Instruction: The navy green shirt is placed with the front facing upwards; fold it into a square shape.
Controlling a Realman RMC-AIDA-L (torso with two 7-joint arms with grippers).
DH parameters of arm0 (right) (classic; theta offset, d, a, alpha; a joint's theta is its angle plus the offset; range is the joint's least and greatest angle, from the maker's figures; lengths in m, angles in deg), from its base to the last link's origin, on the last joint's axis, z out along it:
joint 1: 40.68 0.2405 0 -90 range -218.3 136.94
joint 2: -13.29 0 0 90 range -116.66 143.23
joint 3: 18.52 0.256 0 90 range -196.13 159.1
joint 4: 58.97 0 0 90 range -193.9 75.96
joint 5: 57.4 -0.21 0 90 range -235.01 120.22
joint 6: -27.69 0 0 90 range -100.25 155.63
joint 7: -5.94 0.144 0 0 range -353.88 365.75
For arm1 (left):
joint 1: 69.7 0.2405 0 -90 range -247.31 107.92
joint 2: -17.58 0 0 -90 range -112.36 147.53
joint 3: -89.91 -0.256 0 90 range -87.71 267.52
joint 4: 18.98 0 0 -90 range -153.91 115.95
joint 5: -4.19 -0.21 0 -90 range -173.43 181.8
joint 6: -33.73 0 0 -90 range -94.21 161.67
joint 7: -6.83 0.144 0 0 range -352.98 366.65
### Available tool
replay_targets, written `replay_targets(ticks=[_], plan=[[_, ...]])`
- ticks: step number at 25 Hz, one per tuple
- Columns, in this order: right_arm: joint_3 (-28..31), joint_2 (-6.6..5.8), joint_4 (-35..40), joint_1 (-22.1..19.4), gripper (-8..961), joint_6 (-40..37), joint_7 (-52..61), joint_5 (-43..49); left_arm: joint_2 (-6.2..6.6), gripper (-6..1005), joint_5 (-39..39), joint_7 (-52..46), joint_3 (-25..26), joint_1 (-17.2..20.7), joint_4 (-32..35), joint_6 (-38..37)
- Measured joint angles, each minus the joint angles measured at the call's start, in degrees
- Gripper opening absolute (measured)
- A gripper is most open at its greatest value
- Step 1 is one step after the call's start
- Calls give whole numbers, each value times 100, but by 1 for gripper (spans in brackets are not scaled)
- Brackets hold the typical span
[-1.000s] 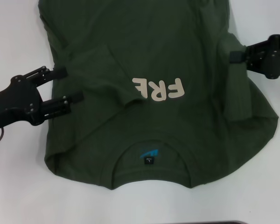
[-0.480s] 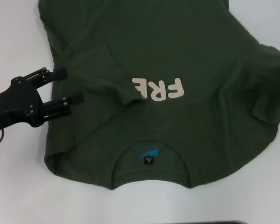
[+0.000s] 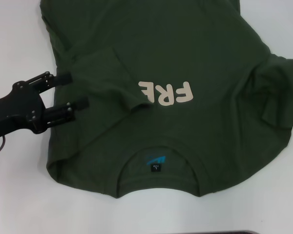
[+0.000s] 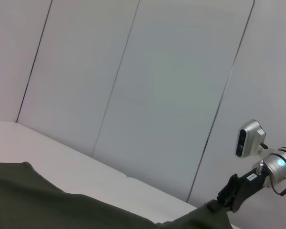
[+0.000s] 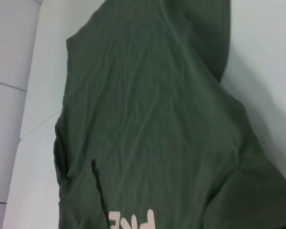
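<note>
The navy green shirt (image 3: 176, 58) lies front up on the white table (image 3: 19, 195), with pale letters "FRE" (image 3: 166, 92) on the chest and the neck label (image 3: 155, 165) at the near side. Its left sleeve is folded inward. My left gripper (image 3: 73, 90) stands open at the shirt's left edge, fingertips over the cloth. The shirt's right side is drawn out past the head view's right edge. My right gripper is outside the head view; the left wrist view shows it (image 4: 231, 195) farther off, with green cloth (image 4: 47, 205) rising up into it. The right wrist view looks down on the shirt (image 5: 148, 133).
White table surface surrounds the shirt on the left, on the near side and at the far right. Grey wall panels (image 4: 157, 86) stand behind the table. A dark strip (image 3: 234, 232) runs along the head view's bottom edge.
My right gripper has moved right, out of the head view, pulling the folded right sleeve outward with it. The left arm has barely shifted.
</note>
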Motion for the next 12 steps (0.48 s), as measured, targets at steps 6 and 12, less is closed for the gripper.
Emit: replay_targets(ticks=[6, 12], plan=[[-1, -25, 117, 194, 15, -31, 73, 5, 0, 812, 2, -3, 16, -4, 0, 0], [-1, 6, 4, 399, 14, -309, 223, -4, 0, 813, 7, -4, 12, -54, -1, 10]])
